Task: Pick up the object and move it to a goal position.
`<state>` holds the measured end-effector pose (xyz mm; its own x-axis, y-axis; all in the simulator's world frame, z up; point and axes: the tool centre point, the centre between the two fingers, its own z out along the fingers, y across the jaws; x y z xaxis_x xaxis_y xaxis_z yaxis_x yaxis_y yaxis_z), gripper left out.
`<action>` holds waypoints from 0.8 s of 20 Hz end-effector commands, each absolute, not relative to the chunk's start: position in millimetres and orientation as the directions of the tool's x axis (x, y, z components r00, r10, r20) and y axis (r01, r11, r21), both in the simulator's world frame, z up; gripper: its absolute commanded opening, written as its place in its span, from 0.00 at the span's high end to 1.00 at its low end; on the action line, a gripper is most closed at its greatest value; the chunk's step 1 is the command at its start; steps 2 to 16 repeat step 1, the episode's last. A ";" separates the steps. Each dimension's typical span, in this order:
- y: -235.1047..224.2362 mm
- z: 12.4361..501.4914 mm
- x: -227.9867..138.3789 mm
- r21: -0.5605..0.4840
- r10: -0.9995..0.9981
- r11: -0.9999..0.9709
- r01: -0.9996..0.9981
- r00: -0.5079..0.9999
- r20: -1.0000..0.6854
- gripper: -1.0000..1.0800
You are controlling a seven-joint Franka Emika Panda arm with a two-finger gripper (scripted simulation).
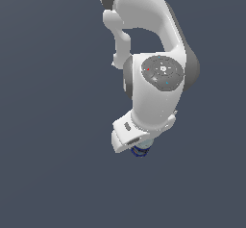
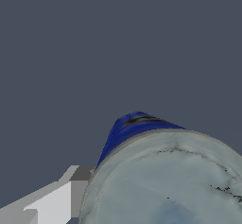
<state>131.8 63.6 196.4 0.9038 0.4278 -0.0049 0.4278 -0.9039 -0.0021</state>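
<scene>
The object (image 1: 141,151) is a wide can with dark blue sides. In the exterior view only a sliver of it peeks out from under the white hand. My gripper (image 1: 136,146) is directly over it, and the hand hides the fingertips. In the wrist view the object (image 2: 165,180) looms very close, showing its pale grey-green round top and a blue side. One white finger (image 2: 71,197) stands right against its side, and the other finger is hidden behind the can. The frames do not show whether the jaws press on it.
A plain dark grey-blue surface (image 1: 53,174) fills the scene all around. The arm's white links (image 1: 153,25) rise toward the top of the exterior view. No other objects show.
</scene>
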 end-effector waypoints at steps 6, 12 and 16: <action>63.7 200.1 133.7 0.000 0.428 -0.904 0.428 0.904 0.000 1.00; 63.7 200.1 133.7 0.000 0.428 -0.904 0.428 0.904 0.000 1.00; 63.7 200.1 133.7 0.000 0.428 -0.904 0.428 0.904 0.000 1.00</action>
